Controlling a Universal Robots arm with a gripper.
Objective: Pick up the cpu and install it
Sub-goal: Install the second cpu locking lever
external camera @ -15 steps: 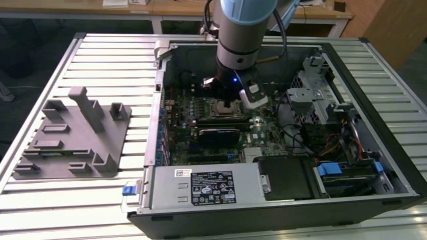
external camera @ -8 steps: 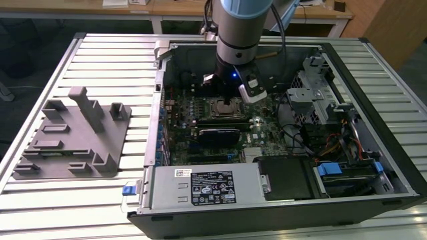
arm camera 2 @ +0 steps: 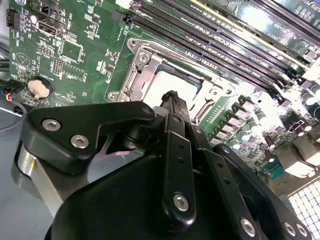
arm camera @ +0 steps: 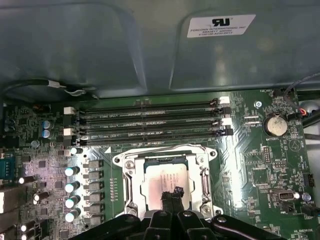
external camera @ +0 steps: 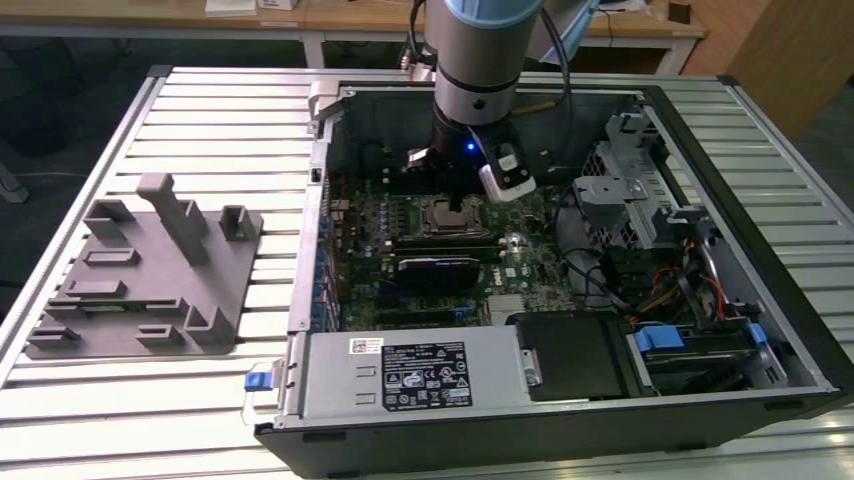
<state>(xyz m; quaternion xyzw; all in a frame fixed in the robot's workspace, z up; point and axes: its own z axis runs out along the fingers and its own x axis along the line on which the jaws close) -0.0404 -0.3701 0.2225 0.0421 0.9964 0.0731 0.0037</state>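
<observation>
The cpu (arm camera: 159, 176), a flat square with a shiny silver top, lies level inside the metal-framed socket (arm camera: 120, 165) on the green motherboard. It also shows in the second wrist view, cpu (arm camera 2: 161, 86) within the socket frame (arm camera 2: 142, 65). My gripper (arm camera: 172, 192) hangs straight over it, its two black fingertips pressed together with no gap, at or just above the chip's top near one edge. In the second wrist view the gripper (arm camera 2: 172, 98) tips meet over the same spot. From the exterior view the gripper (external camera: 457, 205) reaches down into the open computer case above the socket (external camera: 447, 216).
Black memory slots (arm camera: 150, 117) run beside the socket, capacitors (arm camera: 72, 185) line another side, and a coin battery (arm camera: 275, 125) sits further off. A power supply (external camera: 414, 370), drive cage (external camera: 641, 190) and cables (external camera: 667, 290) crowd the case. A grey fixture (external camera: 147, 270) stands on the slatted table.
</observation>
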